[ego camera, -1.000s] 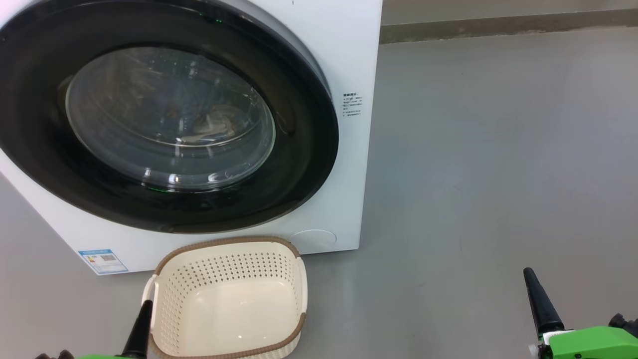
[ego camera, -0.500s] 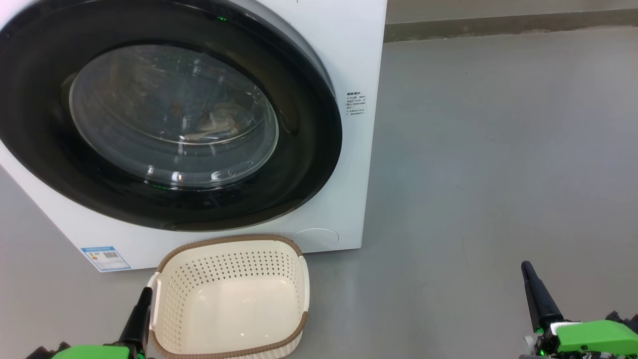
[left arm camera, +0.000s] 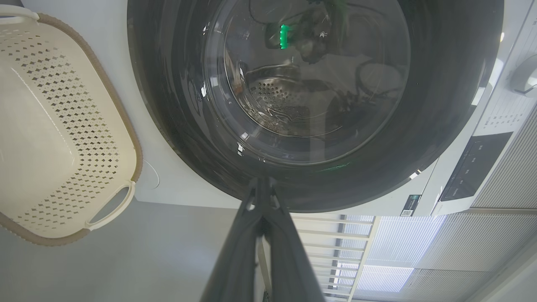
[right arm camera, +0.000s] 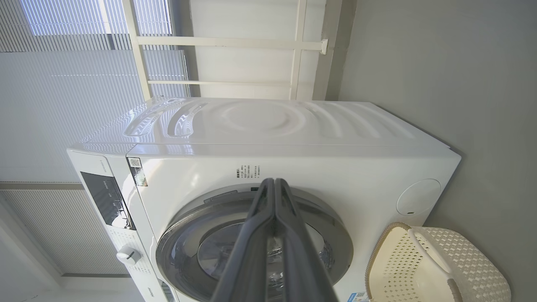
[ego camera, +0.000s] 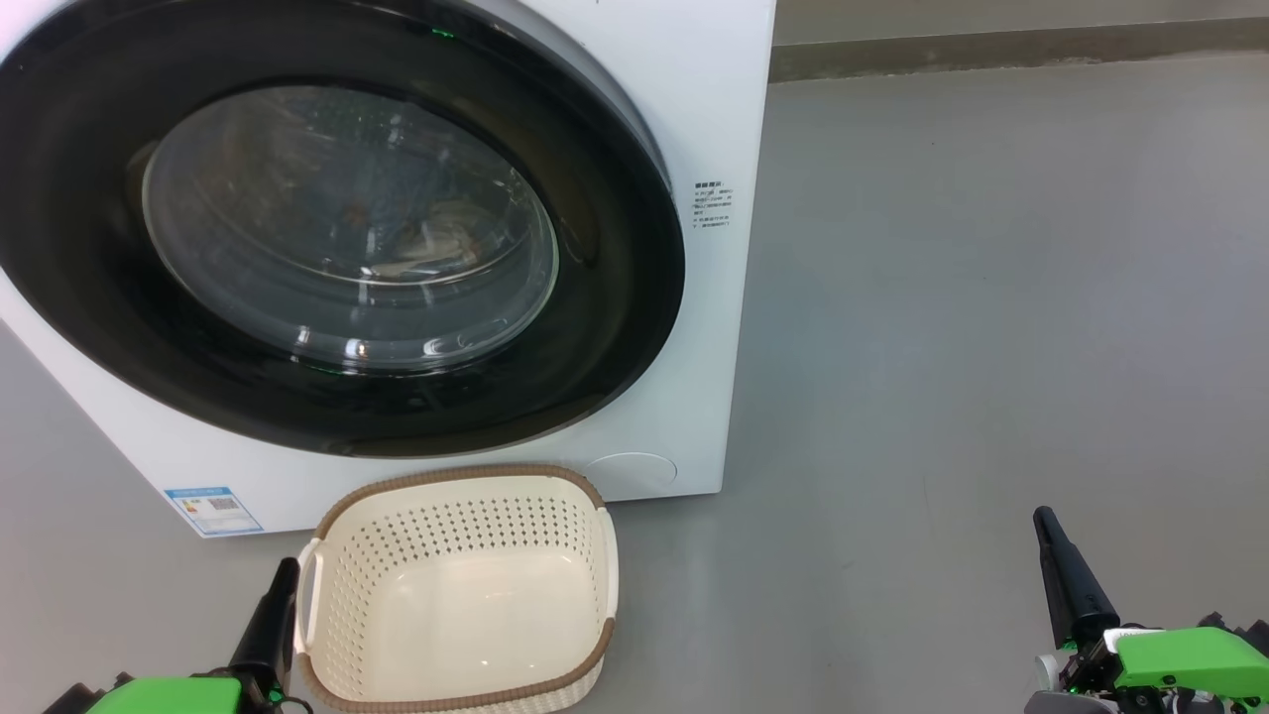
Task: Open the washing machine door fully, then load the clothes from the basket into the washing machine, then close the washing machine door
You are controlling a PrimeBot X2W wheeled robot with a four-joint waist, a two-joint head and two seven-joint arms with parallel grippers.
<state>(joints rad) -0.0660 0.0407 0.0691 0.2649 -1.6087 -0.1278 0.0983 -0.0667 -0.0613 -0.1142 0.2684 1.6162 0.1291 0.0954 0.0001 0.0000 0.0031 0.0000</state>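
over the last second the whole head view is shifted slightly, so a camera move is read rather than a move of the things. the washing machine door is seen shut flush on the washing machine throughout. the basket is left empty on the floor, at the foot of the machine's front. the clothes are made out dimly through the glass bowl, inside the drum.

the left gripper, fingers clenched on nothing, is brought a little further into view just beside the basket's left handle. the right gripper, likewise clenched and empty, is held well apart from it, above the floor. all three steps are judged done.

a small blue label near the machine's lower left corner and a block of dark print near the front's right edge are seen, but neither can be read. no brand is made out.
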